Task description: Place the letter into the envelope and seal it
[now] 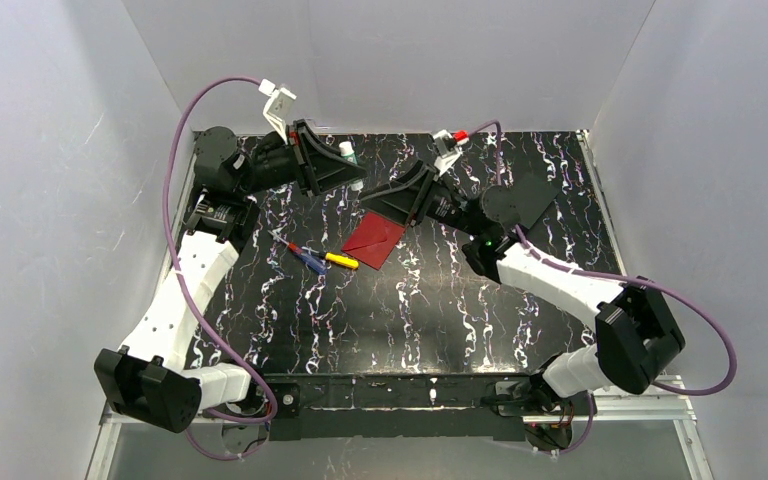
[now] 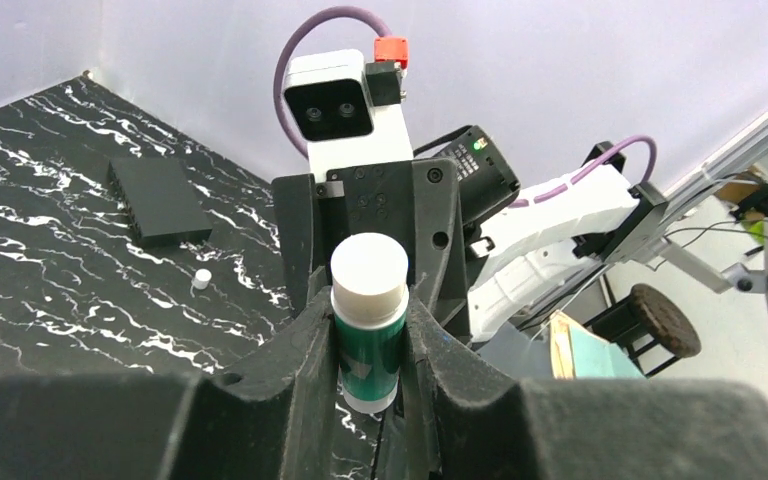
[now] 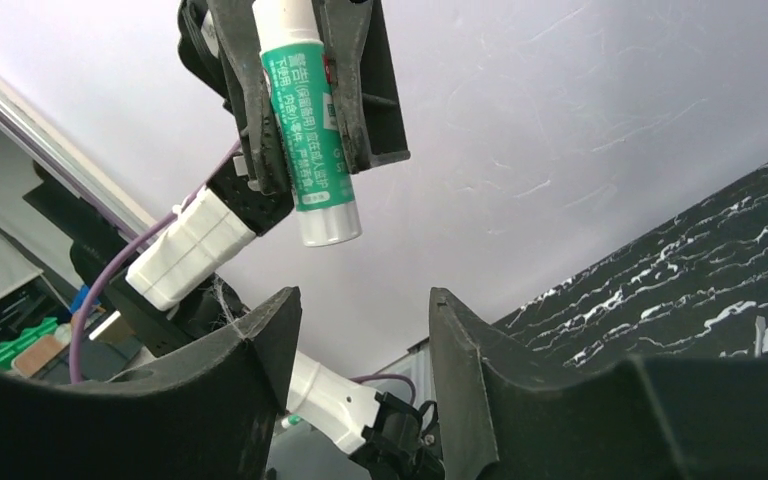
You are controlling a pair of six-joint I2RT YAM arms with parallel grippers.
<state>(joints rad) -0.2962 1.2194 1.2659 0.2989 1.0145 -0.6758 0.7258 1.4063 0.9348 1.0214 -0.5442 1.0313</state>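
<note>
Toward the far-left corner of the desk [image 1: 415, 330], the left gripper [image 2: 368, 300] is raised off the surface and clamped on a glue stick [image 3: 308, 120]. Stick: green body with printed label, white cap. Both fingers press its sides, and the capped end stands clear of the fingertips in the left wrist view.

Right gripper [image 3: 363, 315]: fingers spread apart with nothing between them. It is tilted up and faces the glue stick, which hangs just beyond the gap and does not touch either finger.

Envelope [image 1: 373, 240]: dark red, lying flat near the middle of the desk, slightly toward the far edge, turned so it reads as a diamond from above. Its far corner runs under the right gripper (contact cannot be told from the top view).

Other items:
- red-and-blue screwdriver [image 1: 302, 256] and yellow screwdriver [image 1: 341, 261], lying just left of the envelope, ends close together
- black slab [image 2: 158, 200] flat on the desk toward the far-right corner
- small white cap [image 2: 200, 280] on the surface near the slab, apart from it
</note>
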